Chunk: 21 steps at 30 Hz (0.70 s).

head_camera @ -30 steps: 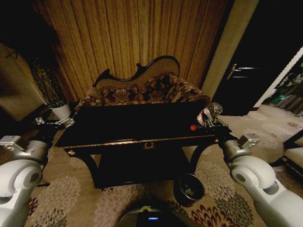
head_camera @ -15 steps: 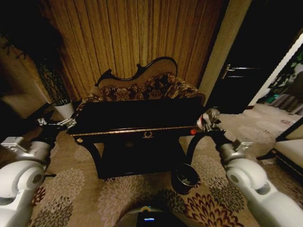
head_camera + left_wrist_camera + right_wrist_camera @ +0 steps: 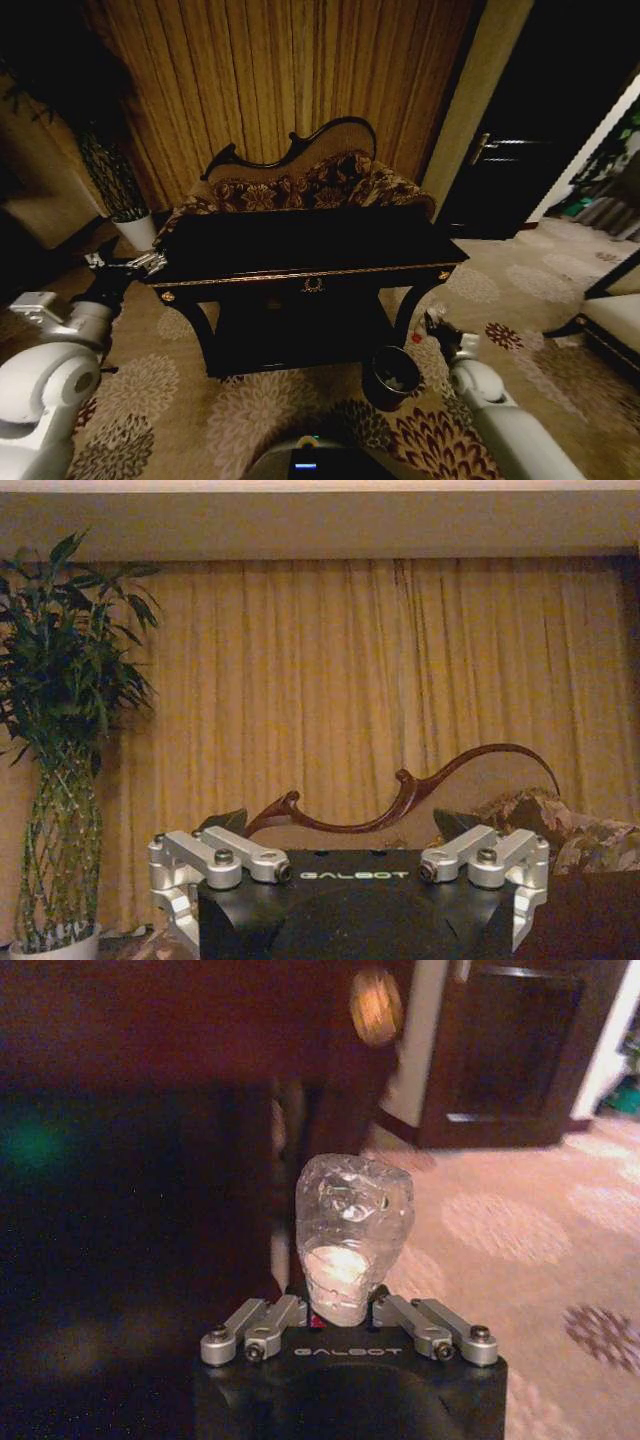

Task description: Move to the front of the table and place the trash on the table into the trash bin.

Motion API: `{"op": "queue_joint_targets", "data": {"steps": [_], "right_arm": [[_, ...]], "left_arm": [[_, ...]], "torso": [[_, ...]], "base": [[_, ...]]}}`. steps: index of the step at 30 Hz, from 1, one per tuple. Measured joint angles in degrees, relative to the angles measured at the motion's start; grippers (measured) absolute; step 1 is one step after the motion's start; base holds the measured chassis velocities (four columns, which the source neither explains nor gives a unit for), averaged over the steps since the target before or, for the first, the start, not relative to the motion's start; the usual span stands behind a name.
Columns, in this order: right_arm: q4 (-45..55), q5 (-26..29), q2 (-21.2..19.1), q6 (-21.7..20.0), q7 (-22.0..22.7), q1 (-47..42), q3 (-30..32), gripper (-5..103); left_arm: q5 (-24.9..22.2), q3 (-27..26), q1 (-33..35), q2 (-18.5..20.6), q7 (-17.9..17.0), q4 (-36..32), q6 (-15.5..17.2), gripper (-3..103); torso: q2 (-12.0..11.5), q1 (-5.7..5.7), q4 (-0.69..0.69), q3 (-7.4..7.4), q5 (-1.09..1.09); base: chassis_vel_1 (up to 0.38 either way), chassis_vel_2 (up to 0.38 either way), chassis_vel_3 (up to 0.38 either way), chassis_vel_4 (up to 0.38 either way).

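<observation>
Your right gripper [image 3: 345, 1305] has its jaws closed on a crumpled clear plastic bottle [image 3: 352, 1235], pinched near its lower end, the body standing straight out from the jaws along the gripper's own line. In the head view that right gripper [image 3: 437, 330] hangs low beside the table's right front leg, just right of the trash bin [image 3: 390, 377] and near its rim. The bottle is not yet over the opening, so the drop is left to do. Your left gripper [image 3: 128, 266] waits by the table's left end with its jaws spread wide and holding nothing. Farther off, the black table [image 3: 300, 258] shows no litter on its top that I can make out, though the surface is too dark for certainty.
</observation>
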Motion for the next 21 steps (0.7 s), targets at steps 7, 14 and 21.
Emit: {"op": "queue_joint_targets", "data": {"steps": [7,14,21], "right_arm": [[-10.6,-1.8,4.9,5.0,-0.6,3.2,-0.9,24],[-16.9,-2.5,9.5,11.1,-0.5,6.4,-1.7,24],[-17.8,-4.4,9.9,11.7,-0.4,5.8,-1.5,38]], "left_arm": [[0.2,-0.1,0.9,-0.3,0.0,-0.6,0.0,100],[0.7,0.2,1.1,-0.2,0.0,-0.8,0.2,100],[0.9,0.6,1.1,0.0,0.1,-0.6,0.2,100]], "torso": [[0.0,0.02,-0.01,0.01,0.00],[0.0,0.01,0.02,0.01,-0.01],[0.0,0.01,-0.02,0.00,0.00]], "base": [[0.000,0.000,0.000,0.000],[0.000,0.000,0.000,0.000],[0.000,0.000,0.000,0.000]]}}
